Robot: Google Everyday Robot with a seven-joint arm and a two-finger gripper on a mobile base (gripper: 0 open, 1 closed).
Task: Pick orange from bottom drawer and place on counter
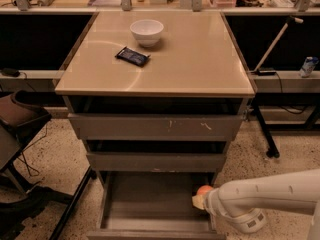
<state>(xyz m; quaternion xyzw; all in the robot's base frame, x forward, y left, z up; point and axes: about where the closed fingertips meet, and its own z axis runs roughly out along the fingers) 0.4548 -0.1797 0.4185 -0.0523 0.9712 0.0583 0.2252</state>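
There are 3 drawers (156,161), 1 orange (204,189), 1 bowl (146,32), 1 packet (132,56), 1 tool (199,199) at the back right.

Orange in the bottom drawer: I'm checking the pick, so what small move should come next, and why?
Probably lift the orange clear: the gripper is shut on the fruit, at the right side of the open bottom drawer.

pale gripper (200,202) in grey bottom drawer (145,199) holding orange (204,189); tan counter (195,59)

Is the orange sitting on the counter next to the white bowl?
No, the orange is down in the bottom drawer, at its right side, held by the gripper.
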